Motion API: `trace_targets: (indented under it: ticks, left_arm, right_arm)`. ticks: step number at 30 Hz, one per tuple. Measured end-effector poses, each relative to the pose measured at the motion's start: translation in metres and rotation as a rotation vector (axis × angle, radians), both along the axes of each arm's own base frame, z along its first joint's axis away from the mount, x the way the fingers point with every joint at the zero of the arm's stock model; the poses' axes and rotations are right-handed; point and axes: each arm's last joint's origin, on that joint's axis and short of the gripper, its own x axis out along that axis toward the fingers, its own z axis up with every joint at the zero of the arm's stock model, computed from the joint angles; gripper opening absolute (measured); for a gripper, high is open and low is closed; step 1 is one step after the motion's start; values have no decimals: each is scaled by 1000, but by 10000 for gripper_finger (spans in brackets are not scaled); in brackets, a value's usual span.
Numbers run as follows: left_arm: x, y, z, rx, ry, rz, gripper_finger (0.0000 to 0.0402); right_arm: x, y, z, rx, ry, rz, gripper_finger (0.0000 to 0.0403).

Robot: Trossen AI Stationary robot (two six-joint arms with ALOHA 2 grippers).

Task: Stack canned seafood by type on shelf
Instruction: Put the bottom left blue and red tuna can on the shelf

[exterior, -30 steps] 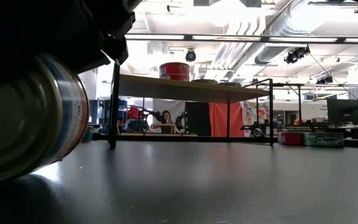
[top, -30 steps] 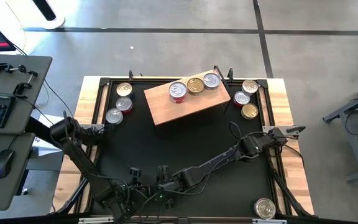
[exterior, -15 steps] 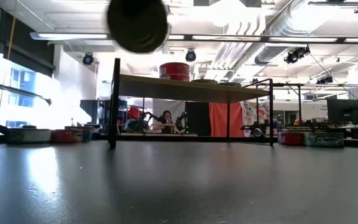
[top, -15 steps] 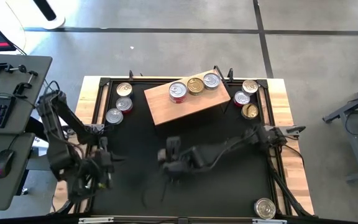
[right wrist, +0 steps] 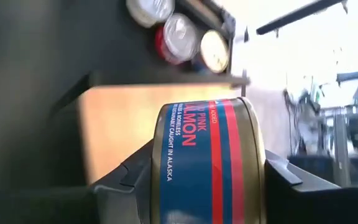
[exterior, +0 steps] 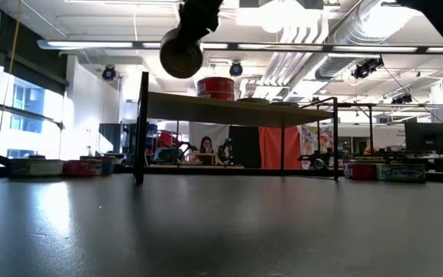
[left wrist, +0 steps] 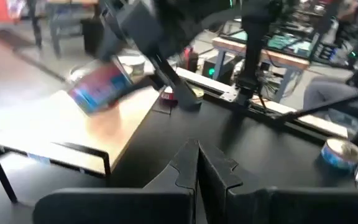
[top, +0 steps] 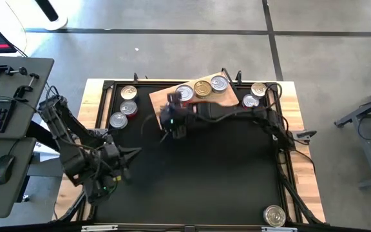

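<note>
The table [top: 192,174] carries the shelf [top: 172,115] near its far edge, three tins [top: 202,88] lined along the shelf's far side; the right gripper [top: 174,122] hangs over the shelf's near-left corner, clamped on a blue-and-red salmon can [right wrist: 211,163]; the left gripper [top: 129,154], fingers pressed together and empty, waits near the table's left edge; a lone tin [top: 274,215] sits at the near-right corner.

Eleven tins [top: 203,89], one shelf [top: 221,100]

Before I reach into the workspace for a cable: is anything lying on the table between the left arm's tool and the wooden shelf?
No. In the high view only bare black table separates the shut left tool from the shelf.
</note>
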Motion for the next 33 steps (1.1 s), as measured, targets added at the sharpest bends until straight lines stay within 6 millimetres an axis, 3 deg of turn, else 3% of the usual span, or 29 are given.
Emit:
trace_targets:
  ticks: [6,10,14,18,23,26,30,33]
  left_arm:
    - [16,8,0,-42,-24,73,0]
    - [23,20,2,-63,-36,131,0]
    - [27,46,12,-220,-28,194,0]
    - [23,68,30,-328,87,87,0]
    - [7,85,65,-228,78,-173,0]
    - [-6,95,82,-168,12,-239,0]
    - [-19,104,91,-131,-13,-257,0]
    - [-22,106,90,-109,6,-260,0]
  right_arm:
    - [3,-43,-5,42,27,77,167]
    - [7,-59,-11,11,38,94,167]
    - [11,-62,-14,-3,36,113,167]
    - [14,-62,-22,7,58,125,167]
    - [18,-63,-28,-32,80,144,167]
    - [20,-63,-31,-39,84,158,167]
    - [20,-63,-33,-20,80,138,175]
    - [21,-64,-32,17,40,90,218]
